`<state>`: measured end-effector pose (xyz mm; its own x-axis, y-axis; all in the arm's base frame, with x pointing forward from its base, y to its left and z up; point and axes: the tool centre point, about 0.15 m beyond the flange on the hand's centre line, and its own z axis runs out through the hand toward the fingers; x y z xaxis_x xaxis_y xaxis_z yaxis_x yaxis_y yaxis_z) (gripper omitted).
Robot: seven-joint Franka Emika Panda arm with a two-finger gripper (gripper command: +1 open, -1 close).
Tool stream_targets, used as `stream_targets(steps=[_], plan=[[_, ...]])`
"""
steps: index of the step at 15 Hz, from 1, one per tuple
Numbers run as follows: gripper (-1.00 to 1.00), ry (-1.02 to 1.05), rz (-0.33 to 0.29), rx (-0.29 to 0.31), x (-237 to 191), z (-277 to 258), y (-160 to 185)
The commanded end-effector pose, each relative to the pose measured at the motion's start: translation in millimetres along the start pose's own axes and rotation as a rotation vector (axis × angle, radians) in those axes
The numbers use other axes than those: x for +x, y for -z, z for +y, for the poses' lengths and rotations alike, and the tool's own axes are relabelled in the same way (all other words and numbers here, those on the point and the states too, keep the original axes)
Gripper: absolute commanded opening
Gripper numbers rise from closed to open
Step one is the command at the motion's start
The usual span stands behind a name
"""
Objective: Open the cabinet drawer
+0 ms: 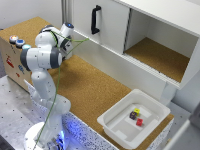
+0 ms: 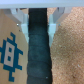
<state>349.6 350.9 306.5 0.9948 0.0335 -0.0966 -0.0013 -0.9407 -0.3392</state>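
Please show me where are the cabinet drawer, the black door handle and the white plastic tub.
cabinet drawer [image 1: 112,56]: exterior view, middle of its long white front panel.
black door handle [image 1: 95,19]: exterior view, middle of the vertical grip.
white plastic tub [image 1: 113,117]: exterior view, its near rim.

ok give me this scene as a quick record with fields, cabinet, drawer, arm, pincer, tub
cabinet: white cabinet on the cork-topped counter, one compartment open with a cork floor
door: tall white door panel with a black vertical handle
drawer: long low plain white cabinet drawer, front flush, not pulled out
arm: white robot arm, upright at the exterior view's left
pincer: pincer open, holding nothing
tub: white rectangular plastic tub holding small coloured blocks
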Motion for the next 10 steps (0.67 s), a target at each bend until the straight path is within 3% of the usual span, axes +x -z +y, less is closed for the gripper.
stream_targets(steps=[1, 10], plan=[[-1.0, -0.047, 0.008, 0.072, 8, 50, -5], [-1.0, -0.088, 0.008, 0.066, 8, 97, -9]])
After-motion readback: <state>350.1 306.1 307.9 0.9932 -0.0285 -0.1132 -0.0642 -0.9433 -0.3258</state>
